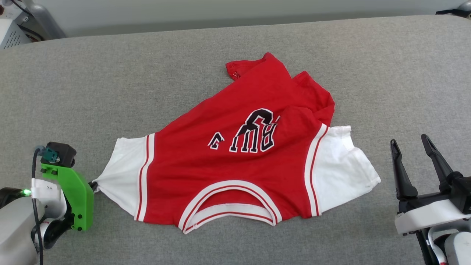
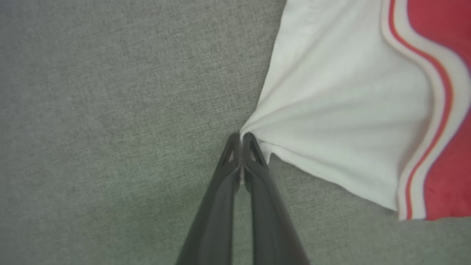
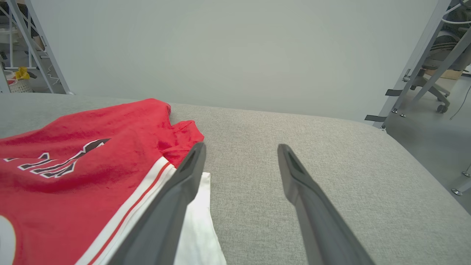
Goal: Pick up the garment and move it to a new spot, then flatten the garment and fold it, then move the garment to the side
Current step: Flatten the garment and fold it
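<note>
Fabric of the garment (image 1: 239,158) lay crumpled but spread, print up, across the middle of the grey padded surface (image 1: 110,84), collar toward me. My left gripper (image 2: 241,137) was pinched tight on the tip of one white sleeve (image 2: 342,110) (the cloth fanned into creases from that spot). My right gripper (image 1: 409,140) hung near the other white sleeve (image 1: 346,165), fingers spread wide, holding nothing.
</note>
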You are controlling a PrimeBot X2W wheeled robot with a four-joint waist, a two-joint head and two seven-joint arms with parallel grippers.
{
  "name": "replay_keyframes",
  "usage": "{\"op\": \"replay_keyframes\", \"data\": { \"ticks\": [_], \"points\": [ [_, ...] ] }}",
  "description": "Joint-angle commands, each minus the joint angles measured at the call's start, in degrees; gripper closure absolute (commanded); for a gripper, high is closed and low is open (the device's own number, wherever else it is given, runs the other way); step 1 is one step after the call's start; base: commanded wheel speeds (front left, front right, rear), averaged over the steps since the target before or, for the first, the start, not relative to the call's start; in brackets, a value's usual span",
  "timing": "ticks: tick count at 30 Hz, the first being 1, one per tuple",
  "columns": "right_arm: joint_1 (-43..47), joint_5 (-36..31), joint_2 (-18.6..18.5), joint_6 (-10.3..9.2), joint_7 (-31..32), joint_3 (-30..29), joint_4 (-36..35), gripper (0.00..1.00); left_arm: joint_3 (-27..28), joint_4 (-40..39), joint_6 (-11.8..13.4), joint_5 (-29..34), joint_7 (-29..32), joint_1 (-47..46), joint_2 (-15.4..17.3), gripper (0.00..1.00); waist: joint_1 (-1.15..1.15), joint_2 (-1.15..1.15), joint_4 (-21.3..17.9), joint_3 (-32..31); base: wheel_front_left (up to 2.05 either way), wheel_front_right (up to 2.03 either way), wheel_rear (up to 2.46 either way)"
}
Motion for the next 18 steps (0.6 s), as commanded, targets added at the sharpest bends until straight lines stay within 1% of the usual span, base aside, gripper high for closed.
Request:
{"op": "replay_keyframes", "data": {
  "ticks": [1, 5, 6, 9, 13, 17, 18],
  "points": [
    [0.7, 0.0, -0.4, -0.04, -0.3, -0.2, 0.3, 0.0, 0.0, 1.7, -0.1, -1.2, -0.6, 1.5, -1.2, 1.0, 0.0, 0.0, -0.1, 0.0, 0.0, 0.0, 0.0],
    [0.8, 0.1, -0.8, -0.04, -0.3, -0.5, 0.9, 0.0, 0.1, 5.4, -1.2, -1.2, -3.0, 1.9, -3.8, 1.0, 0.0, 0.0, 0.2, -0.7, 0.0, 0.0, 0.0],
    [0.9, 0.1, -1.0, -0.04, -0.3, -0.6, 1.0, 0.0, 0.3, 6.2, -1.2, -0.9, -4.3, 1.8, -4.6, 0.0, 0.0, 0.0, 0.4, -1.1, 0.0, 0.0, 0.0],
    [1.1, 0.2, -1.5, -0.04, -0.3, -0.7, 0.9, 0.0, 0.8, 7.6, -0.8, 0.2, -8.2, 1.7, -6.1, 0.0, 0.0, 0.0, 1.1, -2.6, 0.0, 0.0, 0.0],
    [1.3, 0.3, -3.1, -0.04, -0.3, -1.5, 0.1, 0.0, 2.4, 6.6, 1.0, 1.3, -14.9, 2.3, -7.2, 0.0, 0.0, 0.0, 2.3, -5.1, 0.0, 0.0, 0.0],
    [1.1, 0.7, -5.8, -0.04, -0.1, -2.2, -1.3, 0.0, 4.0, 2.4, 4.2, 2.5, -21.4, 3.8, -6.9, 0.0, 0.0, 0.0, 3.5, -7.2, 0.0, 0.0, 0.0],
    [0.8, 1.0, -6.8, -0.04, 0.3, -2.3, -2.0, 0.0, 4.6, 1.0, 5.6, 3.0, -23.4, 4.2, -6.7, 0.0, 0.0, 0.0, 3.7, -7.7, 0.0, 0.0, 0.0]
  ]
}}
